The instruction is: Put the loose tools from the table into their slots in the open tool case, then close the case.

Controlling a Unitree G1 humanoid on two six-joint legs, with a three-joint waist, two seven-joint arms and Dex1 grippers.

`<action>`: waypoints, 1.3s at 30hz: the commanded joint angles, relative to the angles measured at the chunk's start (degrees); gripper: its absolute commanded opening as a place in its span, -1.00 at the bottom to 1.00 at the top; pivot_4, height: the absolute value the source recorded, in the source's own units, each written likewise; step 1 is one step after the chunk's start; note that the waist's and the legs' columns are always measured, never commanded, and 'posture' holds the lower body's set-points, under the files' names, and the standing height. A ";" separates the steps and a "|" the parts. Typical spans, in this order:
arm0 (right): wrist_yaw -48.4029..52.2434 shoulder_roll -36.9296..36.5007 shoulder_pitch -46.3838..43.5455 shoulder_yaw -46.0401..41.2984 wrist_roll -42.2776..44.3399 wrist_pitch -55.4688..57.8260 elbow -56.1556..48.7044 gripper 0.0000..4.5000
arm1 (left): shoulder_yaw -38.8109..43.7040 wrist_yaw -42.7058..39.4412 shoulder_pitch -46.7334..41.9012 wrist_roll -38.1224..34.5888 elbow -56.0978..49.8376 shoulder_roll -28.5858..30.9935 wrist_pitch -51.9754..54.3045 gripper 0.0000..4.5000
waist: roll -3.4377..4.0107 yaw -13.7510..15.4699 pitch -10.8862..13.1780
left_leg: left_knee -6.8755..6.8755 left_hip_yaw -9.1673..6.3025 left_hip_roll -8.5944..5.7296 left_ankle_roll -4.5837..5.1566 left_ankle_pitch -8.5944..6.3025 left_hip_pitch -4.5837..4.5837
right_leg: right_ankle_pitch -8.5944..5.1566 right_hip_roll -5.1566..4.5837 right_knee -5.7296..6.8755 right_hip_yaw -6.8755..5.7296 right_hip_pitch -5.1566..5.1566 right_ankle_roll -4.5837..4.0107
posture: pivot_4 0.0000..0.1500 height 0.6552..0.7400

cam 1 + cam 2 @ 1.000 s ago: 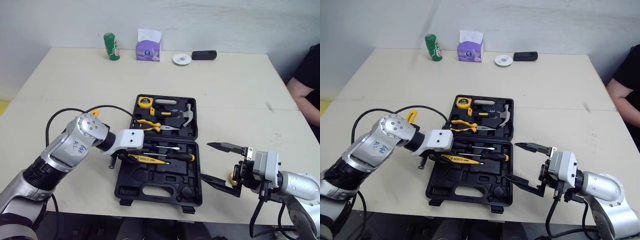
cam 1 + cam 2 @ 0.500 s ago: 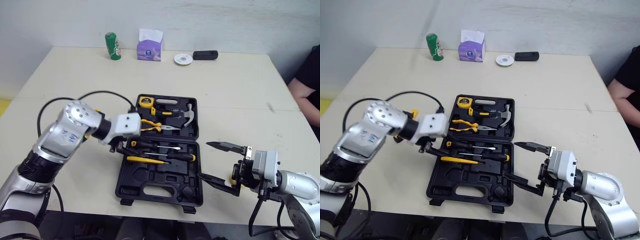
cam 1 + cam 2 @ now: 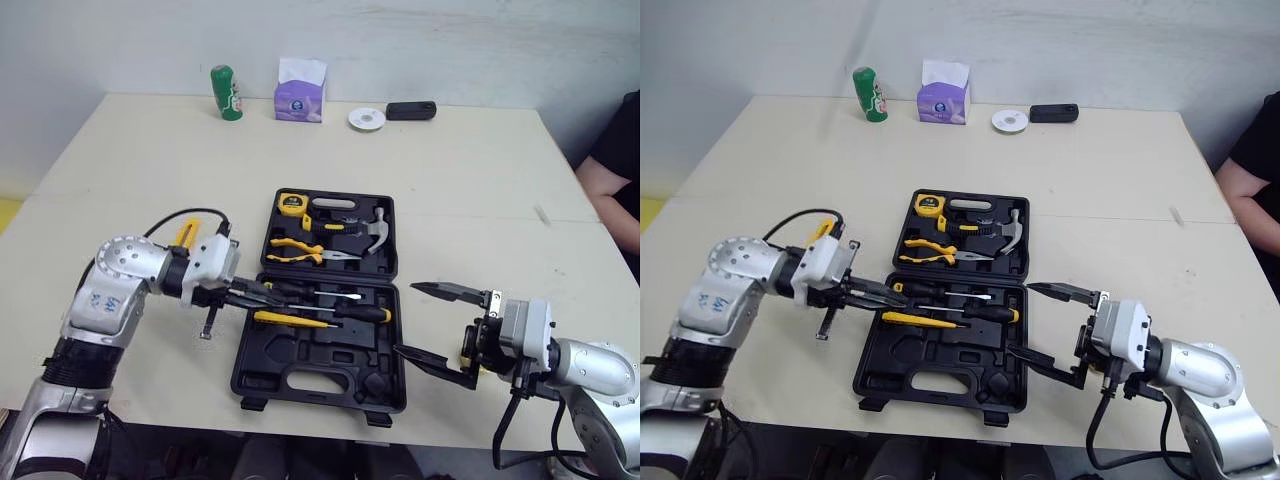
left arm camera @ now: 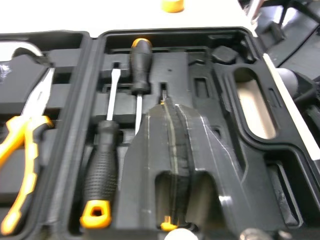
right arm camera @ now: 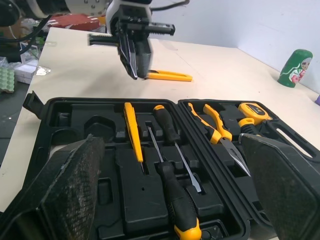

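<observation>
the open tool case (image 3: pixel 300 375) is seen at the centre of the frame on the table (image 3: pixel 470 170), with its lid half toward the top and its tray half toward the bottom. a tape measure (image 3: pixel 291 203), pliers (image 3: pixel 296 250) and a hammer (image 3: pixel 375 228) are seated in the lid half. two black-handled screwdrivers (image 3: pixel 362 313) and a slim yellow screwdriver (image 3: pixel 290 320) are laid in the tray half. the left gripper (image 3: pixel 268 296) is held at the left rim of the tray half, fingers pressed together, tips over the screwdriver handles. a loose yellow tool (image 3: pixel 187 233) is seen lying on the table left of the case, behind the left wrist. the right gripper (image 3: pixel 405 319) is held wide open just right of the tray half. a green bottle (image 3: pixel 226 92), a purple tissue box (image 3: pixel 299 95) and a white disc (image 3: pixel 366 118) are lined along the top of the frame.
</observation>
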 commanded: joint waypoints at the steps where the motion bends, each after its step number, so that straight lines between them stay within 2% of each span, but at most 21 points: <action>1: 0.06 -0.04 -0.54 -0.47 0.58 -0.38 -0.68 1.00 | -1.12 1.45 2.34 1.56 -0.02 -1.16 -2.28 -0.99 | 0.00 -0.03 0.00 | 0.00 0.00 0.00 0.01 0.00 -0.01 | 0.00 0.00 0.00 -0.01 0.00 0.00 | 1.00 1.00; 10: 0.48 -0.85 -1.62 -1.30 0.71 -0.17 0.09 1.00 | -4.47 3.33 3.44 5.64 1.73 -1.60 -2.27 -0.99 | 0.00 -0.08 0.00 | -0.01 0.00 0.00 0.04 -0.02 0.00 | 0.00 0.00 0.01 0.00 0.00 0.00 | 1.00 1.00; 21: 0.45 -0.88 -1.80 -1.04 0.89 0.39 -0.36 1.00 | -4.42 6.56 3.03 6.32 3.25 -2.64 -0.34 -0.99 | 0.00 -0.03 0.00 | -0.01 0.00 0.01 0.04 -0.02 0.00 | 0.00 0.00 0.01 0.00 0.00 0.00 | 1.00 1.00; 39: 0.74 -1.07 -1.56 -1.19 1.11 1.19 -0.93 1.00 | -1.83 9.59 3.77 1.58 2.49 -5.81 6.46 -0.99 | 0.00 -0.09 0.00 | 0.00 -0.01 0.00 0.04 -0.02 0.01 | 0.00 -0.01 0.02 -0.01 0.01 0.01 | 1.00 1.00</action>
